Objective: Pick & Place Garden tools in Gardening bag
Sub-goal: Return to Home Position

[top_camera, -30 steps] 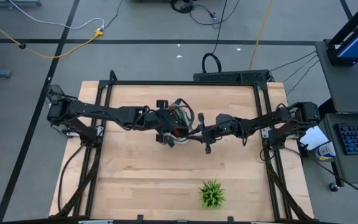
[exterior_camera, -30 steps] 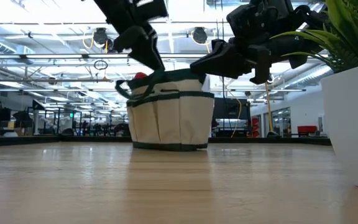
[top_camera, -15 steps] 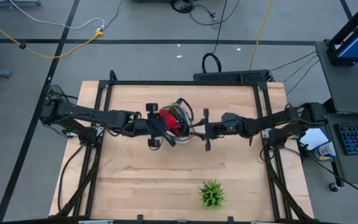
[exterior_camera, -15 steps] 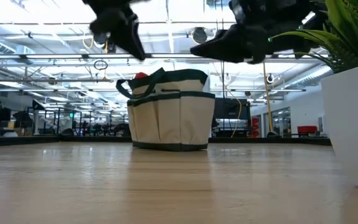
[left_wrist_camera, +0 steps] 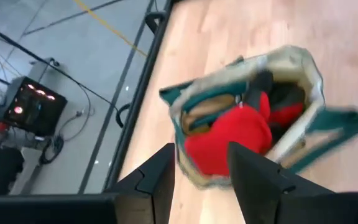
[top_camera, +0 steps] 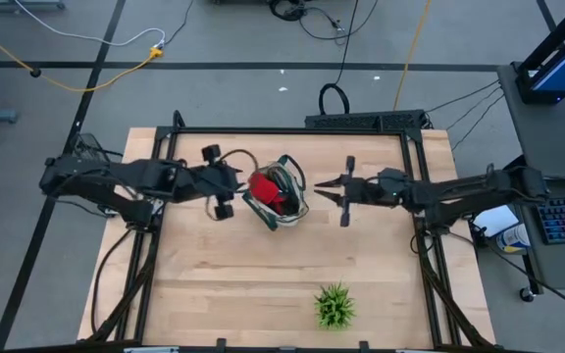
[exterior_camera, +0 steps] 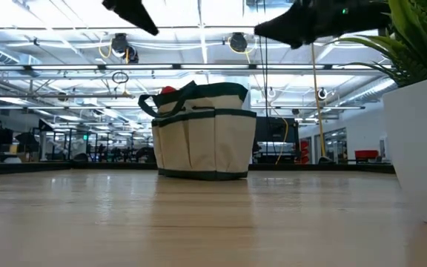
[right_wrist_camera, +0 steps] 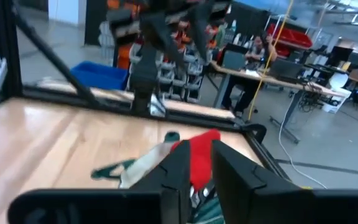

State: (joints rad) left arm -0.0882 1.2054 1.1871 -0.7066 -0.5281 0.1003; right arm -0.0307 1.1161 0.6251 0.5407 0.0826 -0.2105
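The cream gardening bag with green trim stands upright on its base on the table's middle, a little toward the far edge; it also shows in the low view. A red glove lies in its open top and sticks out above the rim. The left wrist view shows the glove beside a wooden handle and dark tool parts inside. My left gripper hovers left of the bag, open and empty. My right gripper hovers right of the bag, narrowly open and empty.
A green spiky plant in a white pot stands near the table's front edge, right of middle. Black frame rails run along the table's far edge and sides. Bare wood lies in front of the bag.
My left gripper has drawn back from above the bag's open top toward the table's left edge and risen. My right gripper has drawn back from the bag's right rim toward the right edge and risen. The bag stays in place with the red glove in it.
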